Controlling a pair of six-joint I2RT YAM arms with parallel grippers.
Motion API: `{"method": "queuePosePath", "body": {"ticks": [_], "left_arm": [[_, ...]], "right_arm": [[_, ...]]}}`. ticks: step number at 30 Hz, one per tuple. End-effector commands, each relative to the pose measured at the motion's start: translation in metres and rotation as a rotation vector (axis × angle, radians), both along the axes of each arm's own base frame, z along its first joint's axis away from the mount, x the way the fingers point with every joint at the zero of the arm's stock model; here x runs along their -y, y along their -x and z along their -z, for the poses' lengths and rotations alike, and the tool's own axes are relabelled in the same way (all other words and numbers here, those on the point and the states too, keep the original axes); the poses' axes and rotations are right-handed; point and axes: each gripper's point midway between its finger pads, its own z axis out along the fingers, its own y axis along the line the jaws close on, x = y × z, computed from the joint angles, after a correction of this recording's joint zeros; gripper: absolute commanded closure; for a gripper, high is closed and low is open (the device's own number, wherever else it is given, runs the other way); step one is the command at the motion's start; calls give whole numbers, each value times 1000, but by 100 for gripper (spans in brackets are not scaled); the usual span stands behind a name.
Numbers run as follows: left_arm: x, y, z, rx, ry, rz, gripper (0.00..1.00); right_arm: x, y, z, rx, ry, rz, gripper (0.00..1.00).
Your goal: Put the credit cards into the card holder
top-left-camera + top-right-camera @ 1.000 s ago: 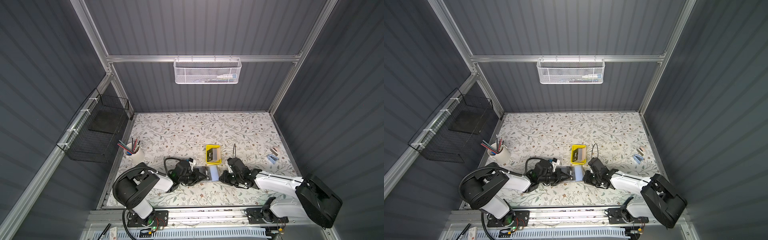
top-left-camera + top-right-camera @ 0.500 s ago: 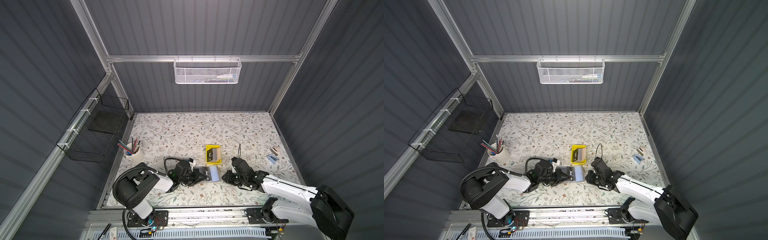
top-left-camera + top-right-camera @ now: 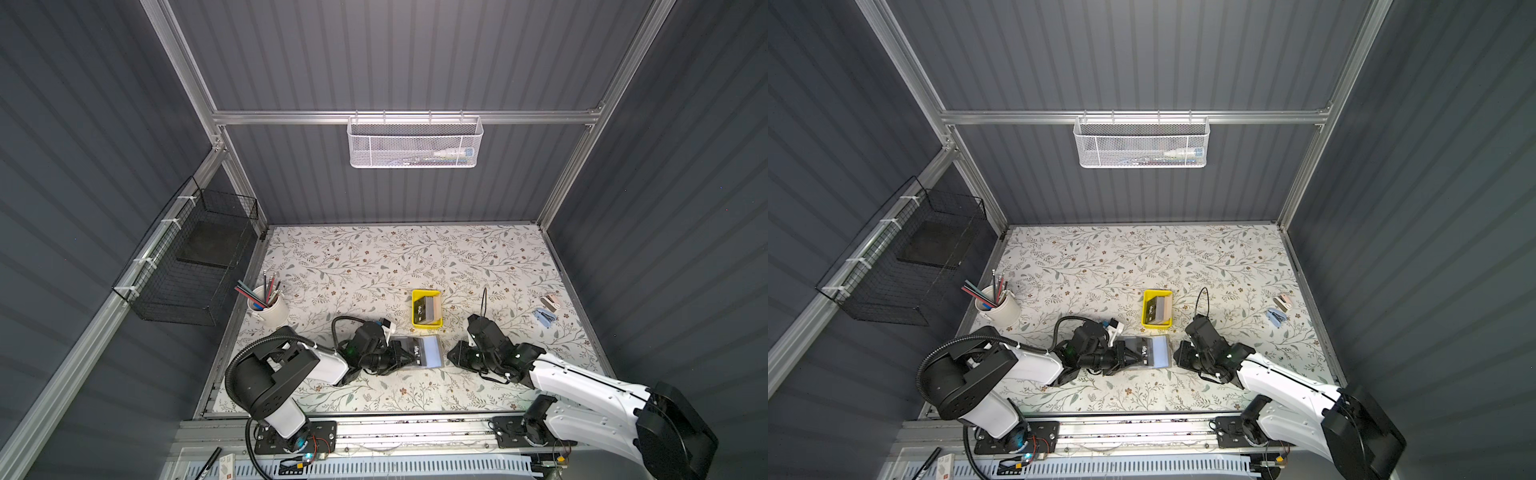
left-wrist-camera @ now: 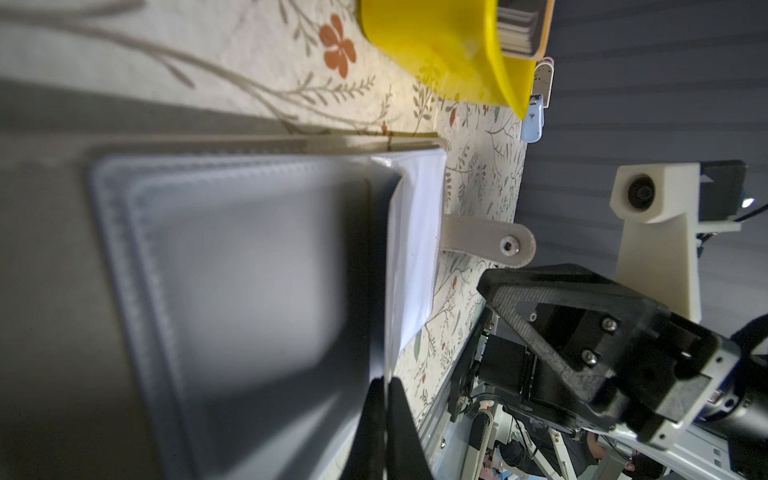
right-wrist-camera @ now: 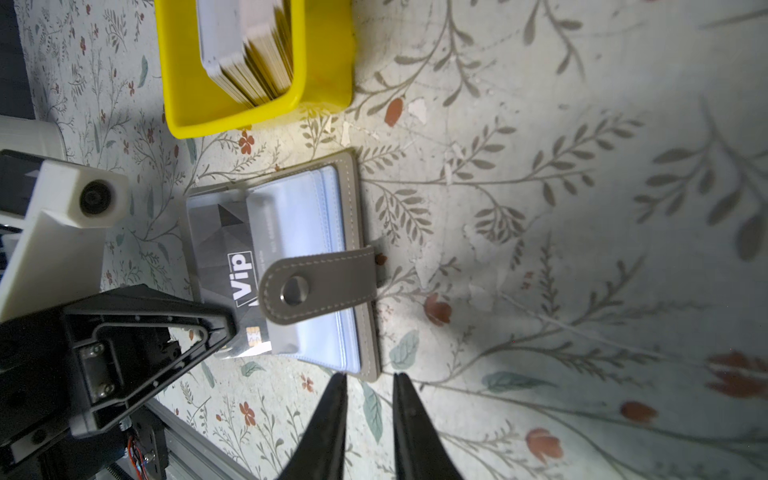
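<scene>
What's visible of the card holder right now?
The card holder lies open and flat on the floral table, beside the yellow tray. Grey leather-like cover with pale stitching, bluish translucent sleeves, snap strap sticking up beside them. A black VIP card, pinched by the shut left gripper, is partly inside a sleeve.

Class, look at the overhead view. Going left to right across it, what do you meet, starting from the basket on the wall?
wire basket → pencil cup → card holder → right end effector → blue clip
</scene>
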Motion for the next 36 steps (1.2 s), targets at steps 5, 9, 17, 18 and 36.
{"method": "queuePosePath", "body": {"ticks": [5,9,17,18,36], "left_arm": [[-1,3,-3,8,-60,30,95],[-4,3,-3,5,-83,29,91],[-7,1,-2,10,-108,9,83],[-7,1,-2,15,-119,11,82],[-19,-2,-12,131,-354,17,71]], "right_arm": [[6,4,5,-17,27,7,76],[4,4,8,-32,30,-6,76],[-2,2,8,-36,19,-21,74],[-3,2,7,-36,15,-25,74],[-2,3,14,-63,34,-21,73]]}}
